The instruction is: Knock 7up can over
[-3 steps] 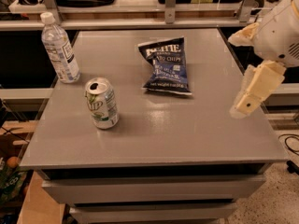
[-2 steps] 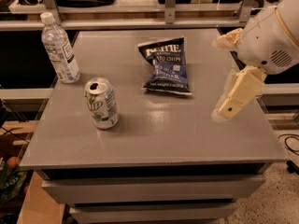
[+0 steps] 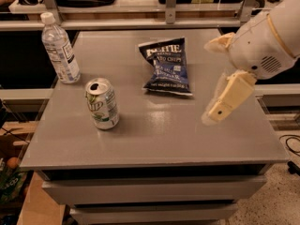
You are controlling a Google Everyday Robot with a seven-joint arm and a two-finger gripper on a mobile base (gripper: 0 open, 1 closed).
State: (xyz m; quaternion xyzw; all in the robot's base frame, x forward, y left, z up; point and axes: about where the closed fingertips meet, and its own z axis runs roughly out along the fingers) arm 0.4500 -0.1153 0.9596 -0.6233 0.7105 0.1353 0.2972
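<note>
The 7up can (image 3: 102, 103), silver-white with green markings and an opened silver top, stands upright on the grey table (image 3: 164, 135), left of the middle. My gripper (image 3: 220, 108) hangs from the white arm at the right, over the table's right side, well to the right of the can and apart from it. Its cream finger (image 3: 230, 96) points down and to the left.
A clear plastic water bottle (image 3: 60, 49) with a white cap stands at the back left corner. A dark blue chip bag (image 3: 165, 65) lies flat at the back middle, between the can and my arm. Shelving runs behind the table; a drop lies past each edge.
My arm and gripper have moved left, in over the table's right side and closer to the can. The can, bottle and bag have not moved.
</note>
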